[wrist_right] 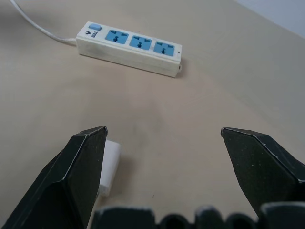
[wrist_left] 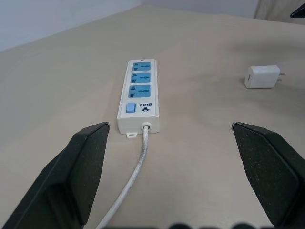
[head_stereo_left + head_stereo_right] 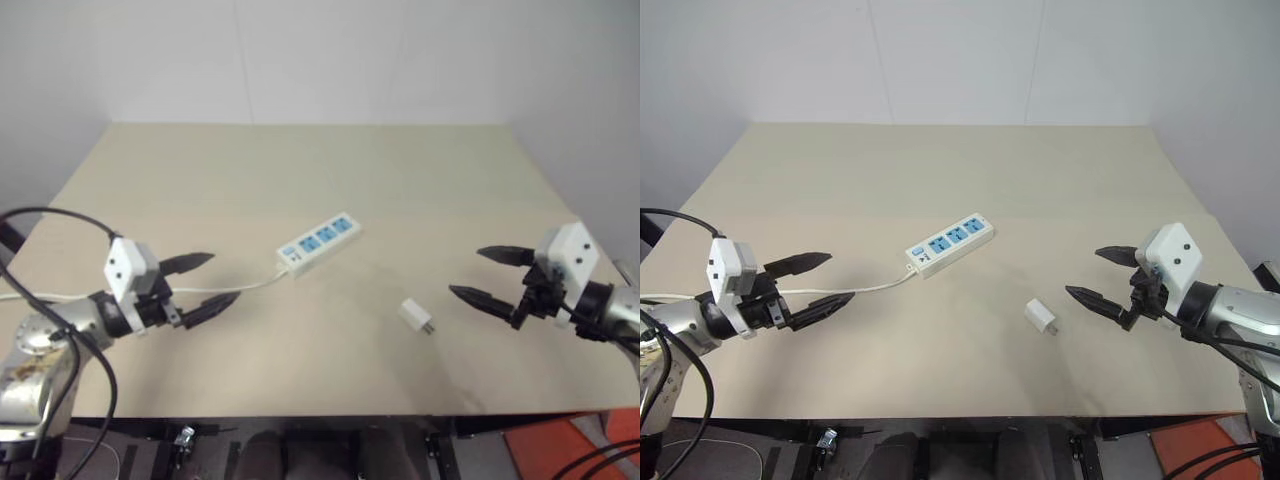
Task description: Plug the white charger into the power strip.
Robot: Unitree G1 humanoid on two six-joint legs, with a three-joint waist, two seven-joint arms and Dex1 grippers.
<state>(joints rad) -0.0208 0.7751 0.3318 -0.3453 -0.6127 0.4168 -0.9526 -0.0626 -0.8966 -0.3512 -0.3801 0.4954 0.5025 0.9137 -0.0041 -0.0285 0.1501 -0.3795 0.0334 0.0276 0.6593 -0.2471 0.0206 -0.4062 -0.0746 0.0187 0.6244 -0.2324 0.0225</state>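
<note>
The power strip (image 3: 318,241) lies flat mid-table, a white bar with three blue socket faces, its thin cord (image 3: 255,285) trailing toward my left side. The white charger (image 3: 416,316) rests on the table in front of the strip and to its right, prongs pointing toward my right arm. My left gripper (image 3: 208,281) hovers open at the table's left, pointing at the strip's cord end (image 2: 143,125). My right gripper (image 3: 488,275) hangs open on the right, a short way from the charger (image 1: 109,165). Both grippers are empty.
The beige table (image 3: 300,170) runs to a white wall at the back. Black cables (image 3: 60,215) loop beside my left arm. An orange patch of floor (image 3: 560,450) shows past the table's front right corner.
</note>
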